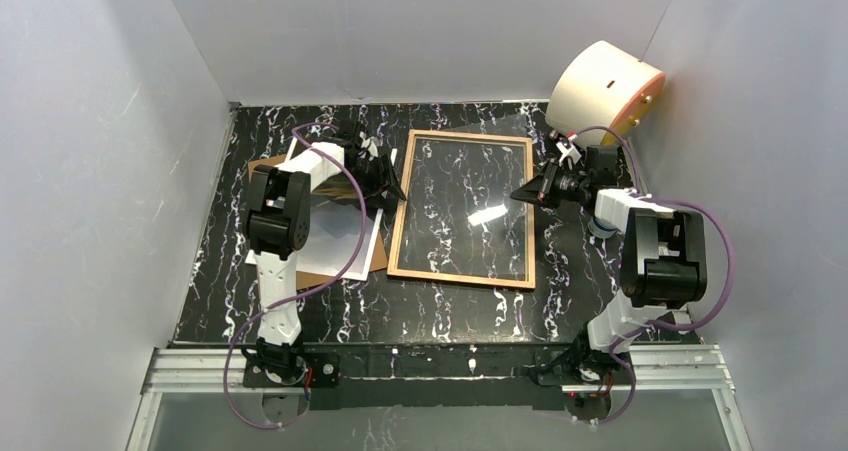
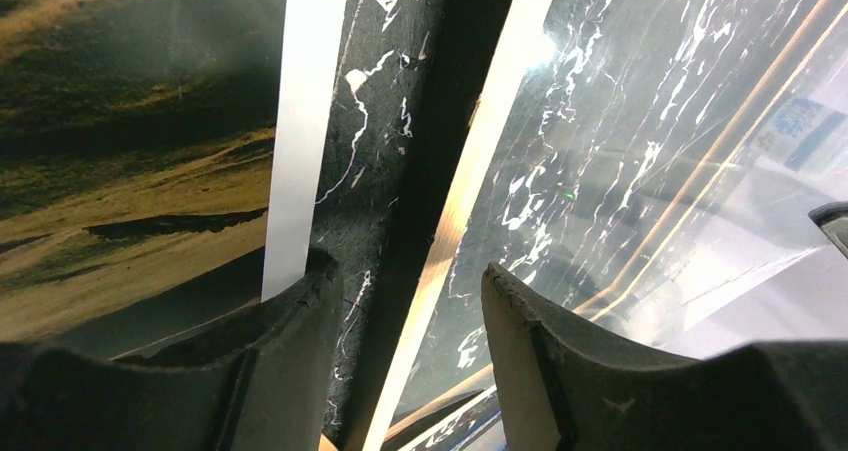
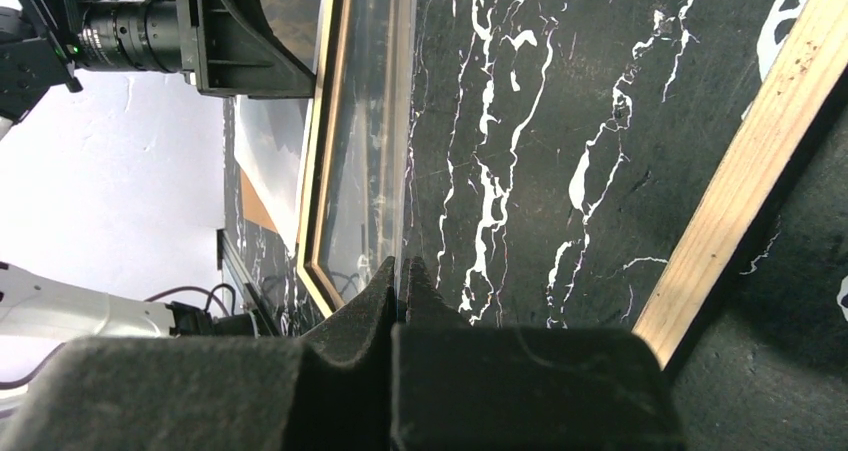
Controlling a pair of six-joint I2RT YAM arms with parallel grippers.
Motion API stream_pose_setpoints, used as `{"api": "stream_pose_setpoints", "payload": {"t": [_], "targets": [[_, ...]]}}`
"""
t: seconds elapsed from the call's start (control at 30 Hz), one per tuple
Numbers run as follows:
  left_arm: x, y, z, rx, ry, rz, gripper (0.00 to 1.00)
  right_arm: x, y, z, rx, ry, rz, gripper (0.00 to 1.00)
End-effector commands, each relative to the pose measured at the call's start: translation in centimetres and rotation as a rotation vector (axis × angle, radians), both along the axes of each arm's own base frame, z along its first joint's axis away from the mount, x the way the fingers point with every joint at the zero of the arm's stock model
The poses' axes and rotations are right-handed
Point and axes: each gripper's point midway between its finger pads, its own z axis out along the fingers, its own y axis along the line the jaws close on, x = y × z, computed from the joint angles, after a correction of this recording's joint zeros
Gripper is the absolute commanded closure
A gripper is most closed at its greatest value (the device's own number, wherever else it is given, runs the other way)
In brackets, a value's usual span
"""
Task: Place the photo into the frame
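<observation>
White walls (image 1: pixel 400 31) box in a black marbled desk (image 1: pixel 450 311), slick enough that paper may slide. The photo (image 2: pixel 130 171) lies just left of the frame (image 1: pixel 400 211): thin, limp, light, so I'd pinch its white margin. My left tool (image 2: pixel 405 281) stands half-wide and empty above the gap between them; the right tool (image 3: pixel 400 271) is pressed closed at the frame's clear pane.

Top external camera: high behind the arm bases, angled down, whole table (image 1: pixel 560 316) in view from a distance. Left wrist camera: close range, looking past the left gripper (image 2: pixel 410 286) at photo (image 2: pixel 130 171) margin and frame (image 2: pixel 470 181) rail. Right wrist camera: close and low, sighting over the right gripper (image 3: pixel 400 271) across the same frame. All three views share it.
</observation>
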Motion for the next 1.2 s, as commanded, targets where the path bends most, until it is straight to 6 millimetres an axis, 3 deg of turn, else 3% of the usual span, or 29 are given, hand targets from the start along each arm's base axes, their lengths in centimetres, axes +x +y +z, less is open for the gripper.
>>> {"api": "stream_pose_setpoints", "payload": {"t": [0.0,0.53,0.87,1.17], "targets": [[-1.9,0.3,-3.3,0.076,0.079,-0.026,0.48,0.6,0.3,0.7,0.025,-0.023,0.025,0.99],[-2.3,-0.3,-3.5,0.075,0.087,-0.039,0.57,0.8,1.3,-0.2,0.044,0.022,0.067,0.98],[-2.5,-0.4,-3.7,0.072,0.092,-0.046,0.58,1.3,1.3,-1.2,0.056,0.115,0.016,0.90],[-2.7,-0.4,-3.8,0.073,0.096,-0.048,0.59,1.4,2.1,0.1,0.143,0.152,0.025,0.91]]}}
